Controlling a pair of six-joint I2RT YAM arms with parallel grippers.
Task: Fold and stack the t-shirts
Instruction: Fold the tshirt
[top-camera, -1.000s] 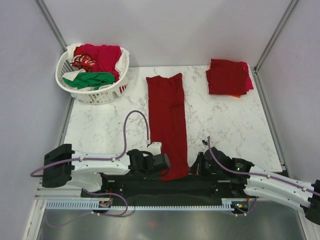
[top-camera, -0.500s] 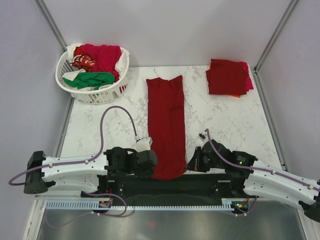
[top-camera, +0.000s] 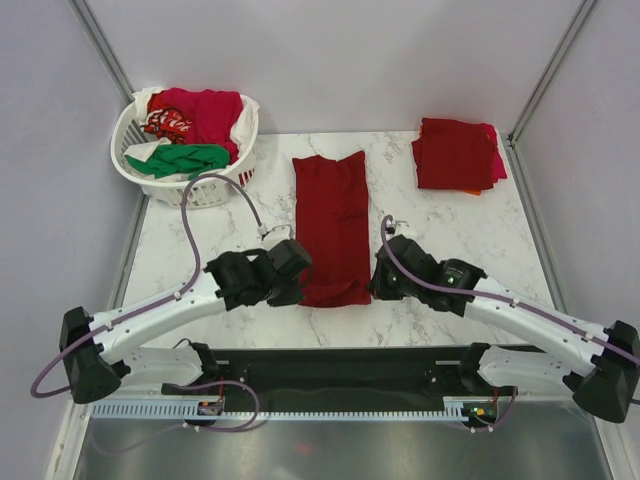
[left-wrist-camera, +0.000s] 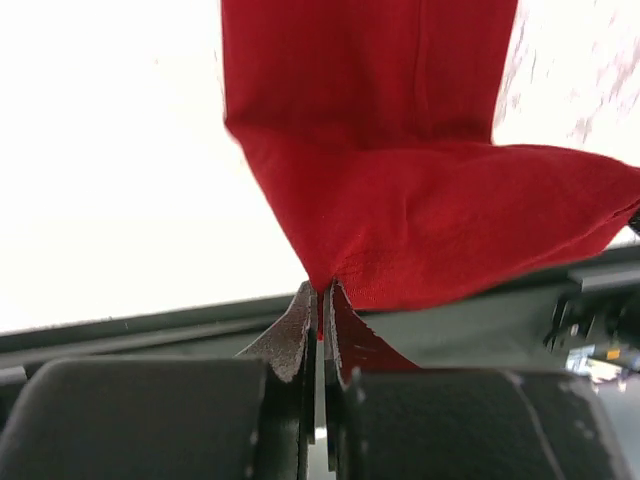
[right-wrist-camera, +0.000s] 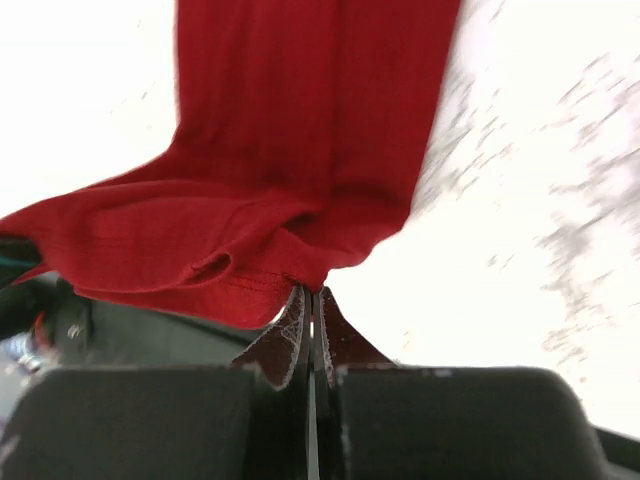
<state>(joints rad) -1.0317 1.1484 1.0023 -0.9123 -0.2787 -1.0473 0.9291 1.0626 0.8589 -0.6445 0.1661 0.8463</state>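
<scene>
shirt fold, half-way stage by my reading. dark red t-shirt (top-camera: 330, 205) lies as a long narrow strip down the middle of the marble table (top-camera: 200, 255), with its far end flat and its near end raised off the surface. left gripper (left-wrist-camera: 320, 305) is clenched on the near left corner and right gripper (right-wrist-camera: 311, 300) on the near right corner. both wrist views show the cloth nipped only at the very fingertips, the hem sagging between them. folded stack (top-camera: 455, 153) sits at the far right corner, well apart. laundry basket (top-camera: 185, 192) at far left holds unfolded shirts (top-camera: 200, 112).

to do it well:
- keep both corners level and evenly spread, so the hem stays straight
- bring the near hem over to meet the middle of the strip squarely
- avoid dragging the bottom layer
- let go only once cloth rests on cloth
- the pinch is shallow, so a jerk could slip a corner
</scene>
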